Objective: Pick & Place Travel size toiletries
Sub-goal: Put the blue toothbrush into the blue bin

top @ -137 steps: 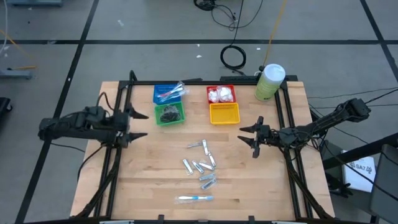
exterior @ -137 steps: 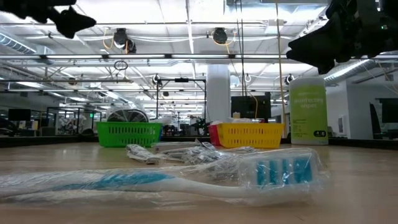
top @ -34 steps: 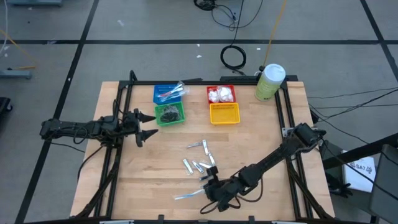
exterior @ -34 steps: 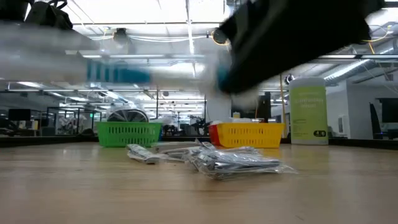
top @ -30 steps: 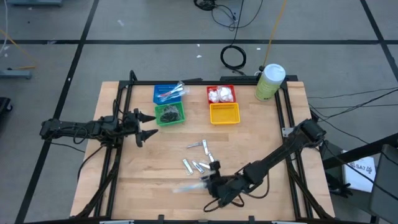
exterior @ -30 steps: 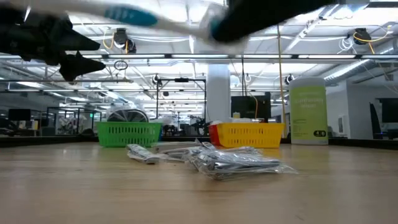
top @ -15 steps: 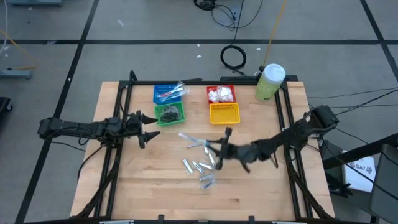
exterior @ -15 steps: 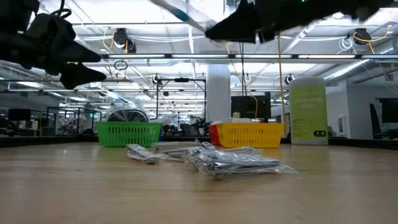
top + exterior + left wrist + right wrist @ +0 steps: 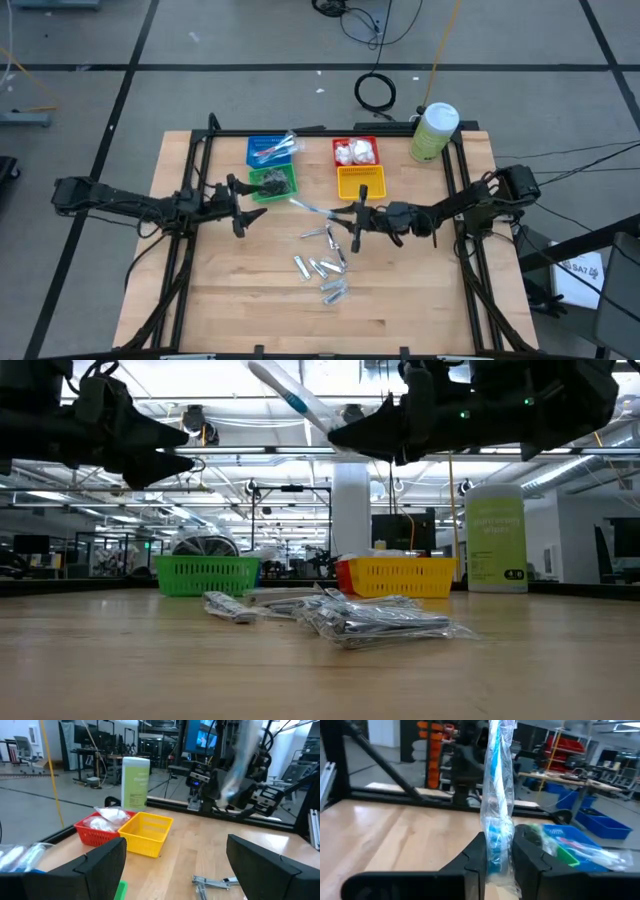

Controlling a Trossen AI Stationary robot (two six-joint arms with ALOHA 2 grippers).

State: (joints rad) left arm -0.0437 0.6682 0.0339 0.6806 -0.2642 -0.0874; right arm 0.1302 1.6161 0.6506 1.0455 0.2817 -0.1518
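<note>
My right gripper (image 9: pixel 352 224) is clamped on the wrapped blue toothbrush (image 9: pixel 498 800) and hangs in the air over the table (image 9: pixel 230 290), just in front of the yellow basket (image 9: pixel 361 182). The brush sticks out from its fingertips toward the blue basket (image 9: pixel 268 151), which already holds toothbrushes. I think I should carry it slowly to my left gripper (image 9: pixel 240 205), which is moving in with fingers apart to take it, and release only when that gripper holds the brush.
</note>
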